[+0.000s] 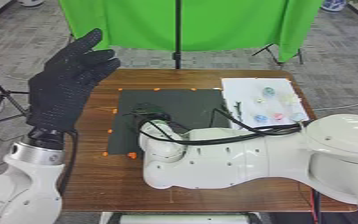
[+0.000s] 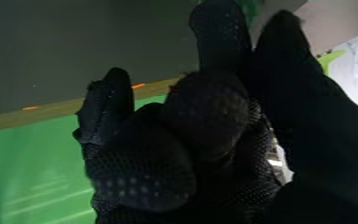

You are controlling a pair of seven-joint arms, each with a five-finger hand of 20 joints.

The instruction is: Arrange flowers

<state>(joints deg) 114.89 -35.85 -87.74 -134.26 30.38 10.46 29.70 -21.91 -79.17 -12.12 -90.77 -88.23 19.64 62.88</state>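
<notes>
My left hand (image 1: 64,82) is raised at the left, open with nothing in it. My right hand (image 1: 149,114) is low over the dark mat (image 1: 131,137), largely hidden by its own arm. Dark green leaves (image 1: 143,107) show at its tip. In the right wrist view the right hand (image 2: 206,115) has curled fingers, with the thumb close beside one longer finger and a green sprig (image 2: 248,9) between their tips. Small pale flowers, a blue one (image 1: 269,91) and a pink one (image 1: 278,116) among them, lie on the white sheet (image 1: 238,85). A green stem (image 1: 238,108) lies at its left part.
The right arm (image 1: 238,157) stretches across the table from the right, black cables along it. Orange marks (image 1: 132,155) edge the mat. Bare wooden tabletop (image 1: 202,200) lies in front of the arm. A green cloth (image 1: 229,25) hangs behind the table.
</notes>
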